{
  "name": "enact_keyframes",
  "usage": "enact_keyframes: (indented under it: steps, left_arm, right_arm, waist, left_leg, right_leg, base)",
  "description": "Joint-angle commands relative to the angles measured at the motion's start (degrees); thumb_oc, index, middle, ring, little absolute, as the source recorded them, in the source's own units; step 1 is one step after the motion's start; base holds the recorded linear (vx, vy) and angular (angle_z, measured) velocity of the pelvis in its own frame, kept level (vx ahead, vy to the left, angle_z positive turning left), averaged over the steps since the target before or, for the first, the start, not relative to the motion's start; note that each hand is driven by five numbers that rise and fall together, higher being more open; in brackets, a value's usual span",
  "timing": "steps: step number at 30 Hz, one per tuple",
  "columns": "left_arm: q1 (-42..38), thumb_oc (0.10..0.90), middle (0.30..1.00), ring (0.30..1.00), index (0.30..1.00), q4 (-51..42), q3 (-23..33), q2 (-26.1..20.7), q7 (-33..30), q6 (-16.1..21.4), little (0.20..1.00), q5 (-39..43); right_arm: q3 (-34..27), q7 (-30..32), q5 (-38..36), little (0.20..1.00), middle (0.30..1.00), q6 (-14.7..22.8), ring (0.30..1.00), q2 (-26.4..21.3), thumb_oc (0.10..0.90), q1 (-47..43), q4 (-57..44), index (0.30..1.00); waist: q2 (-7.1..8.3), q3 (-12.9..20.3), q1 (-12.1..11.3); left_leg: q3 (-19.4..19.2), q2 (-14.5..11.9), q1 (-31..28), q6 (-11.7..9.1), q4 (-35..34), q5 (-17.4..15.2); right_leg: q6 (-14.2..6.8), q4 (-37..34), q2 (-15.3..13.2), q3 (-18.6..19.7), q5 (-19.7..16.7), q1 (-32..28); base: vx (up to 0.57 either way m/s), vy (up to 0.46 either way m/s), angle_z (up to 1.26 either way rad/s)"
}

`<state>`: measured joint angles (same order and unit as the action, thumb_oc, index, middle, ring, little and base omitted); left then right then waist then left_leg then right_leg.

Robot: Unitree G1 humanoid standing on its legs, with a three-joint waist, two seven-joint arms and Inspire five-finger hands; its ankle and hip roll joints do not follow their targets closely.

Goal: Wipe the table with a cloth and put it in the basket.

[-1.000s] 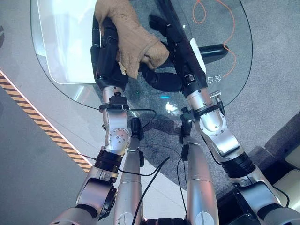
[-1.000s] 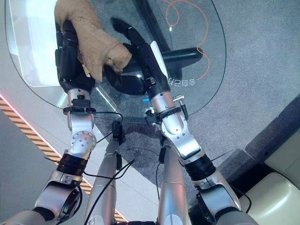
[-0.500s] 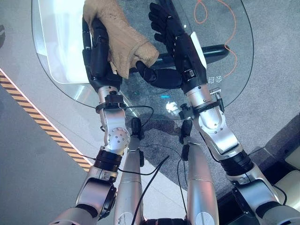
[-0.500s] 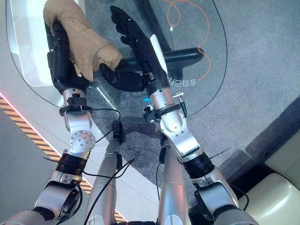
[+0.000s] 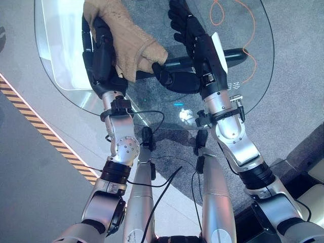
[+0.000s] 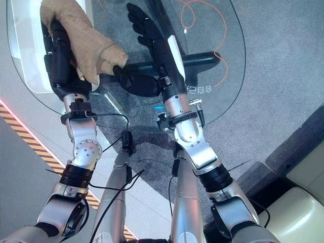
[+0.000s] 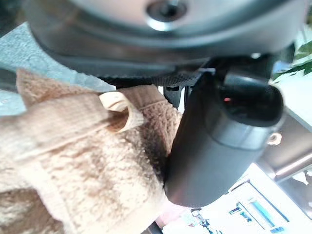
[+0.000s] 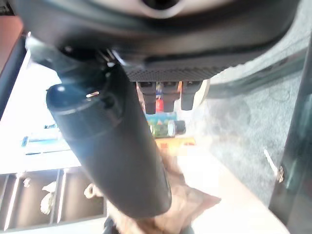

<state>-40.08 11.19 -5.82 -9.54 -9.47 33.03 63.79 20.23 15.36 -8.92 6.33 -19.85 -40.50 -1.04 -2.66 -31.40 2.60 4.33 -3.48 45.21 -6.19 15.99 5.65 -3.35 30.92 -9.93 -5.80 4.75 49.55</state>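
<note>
At the upper left of the frame, the left hand [image 5: 101,55] is gripping a tan cloth [image 5: 126,38] over the glass table [image 5: 61,61]. Just right of it, the right hand [image 5: 195,43] is hovering with fingers straight and spread, its thumb nearly touching the cloth's corner.

Bright, even light from above fills both eye views. White glare sheets across the far left part of the glass table [image 5: 61,45], and a small highlight glints near its front edge. Soft shadows fall on the grey carpet [image 5: 283,61] beneath. Up close, the wrist views blur: the tan cloth [image 7: 83,165] reads soft, backgrounds washed out.
</note>
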Motion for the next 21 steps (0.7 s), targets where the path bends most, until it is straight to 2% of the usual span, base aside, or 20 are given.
enact_keyframes:
  steps: [1,8,16,19,20,21]
  left_arm:
    - [-9.4,0.100,0.300,0.300,0.300,-4.9,3.4,-3.7,1.6,8.4,0.200,-8.5]
    - [-9.6,0.100,0.300,0.300,0.300,-2.6,4.3,-5.1,-2.3,9.4,0.200,-13.0]
    - [-9.7,0.100,0.300,0.300,0.300,2.5,6.0,-8.2,-6.5,12.0,0.200,-16.2]
    - [-10.4,0.100,0.300,0.300,0.300,4.5,6.5,-9.3,-5.9,12.7,0.200,-15.1]
    - [-11.2,0.100,0.300,0.300,0.300,6.4,6.5,-10.9,-6.2,13.2,0.200,-14.2]
    - [-11.4,0.100,0.300,0.300,0.300,7.1,6.3,-11.5,-6.4,13.3,0.200,-14.1]
  right_arm:
    - [-4.2,4.5,3.4,0.900,0.900,6.5,0.900,1.5,0.800,-4.8,-4.7,0.900]
    - [-8.0,14.7,4.9,0.900,0.900,9.9,0.900,-0.1,0.800,-3.0,-1.2,0.900]
    - [-12.6,30.9,5.6,0.900,0.900,12.9,0.900,-2.5,0.800,-0.5,7.5,0.900]
    - [-13.5,33.6,2.8,0.900,0.900,13.5,0.900,-3.6,0.800,-0.9,11.3,0.900]
    - [-14.2,37.4,0.8,0.900,0.900,14.0,0.900,-5.2,0.800,-1.4,16.0,0.900]
    - [-14.4,38.6,0.8,0.900,0.900,14.4,0.900,-5.6,0.800,-1.3,17.7,0.900]
  waist:
    - [1.09,1.6,-0.8]
    - [1.07,1.6,-0.2]
    - [0.67,1.6,0.3]
    - [0.49,1.6,0.2]
    - [0.33,1.6,0.1]
    - [0.29,1.6,0.1]
  left_leg:
    - [-5.0,4.8,0.1,4.9,3.8,-5.0]
    - [-5.3,4.7,-0.4,4.9,3.6,-5.4]
    - [-5.4,4.4,-1.0,4.8,3.4,-5.9]
    - [-5.6,4.3,-0.6,4.7,3.1,-5.3]
    - [-5.6,4.2,-0.6,4.6,3.1,-5.4]
    - [-5.5,4.2,-0.9,4.5,3.3,-6.0]
  right_leg:
    - [0.7,-6.0,6.5,1.2,-2.4,-1.8]
    - [0.6,-6.1,6.6,1.7,-2.3,-2.0]
    - [0.6,-6.2,6.7,2.3,-2.0,-2.6]
    - [0.7,-6.5,6.7,2.3,-2.5,-2.3]
    - [0.7,-6.6,6.7,2.3,-2.4,-2.3]
    - [0.6,-6.3,6.7,2.3,-1.8,-2.6]
  base:
    - [0.00,0.000,0.00]
    - [0.00,0.009,-0.01]
    - [0.00,0.008,0.00]
    - [-0.02,0.027,-0.04]
    - [-0.01,0.020,-0.05]
    - [0.01,0.022,-0.04]
